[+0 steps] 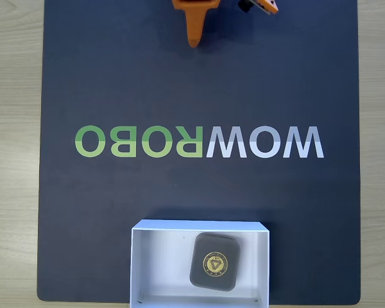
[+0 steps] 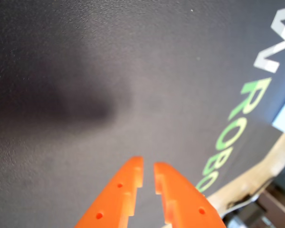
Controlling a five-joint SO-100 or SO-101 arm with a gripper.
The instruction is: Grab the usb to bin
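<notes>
Gripper (image 2: 148, 167): orange jaws nearly closed, a narrow slit between the tips, nothing held. The tips hang over bare dark mat (image 2: 85, 71); their shadow falls on the mat ahead of them in the wrist view. The usb (image 1: 215, 261) lies well apart from the jaws, across the mat beyond the WOWROBO lettering (image 1: 199, 142), inside the bin (image 1: 160, 256), toward its right half in the fixed view.

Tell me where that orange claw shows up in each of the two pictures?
Fixed view: the orange gripper pokes in at the top edge, above the lettering.
Wrist view: the gripper rises from the bottom edge, fingers nearly together, holding nothing.
Shared landmark: the green ROBO lettering on the dark mat.
</notes>
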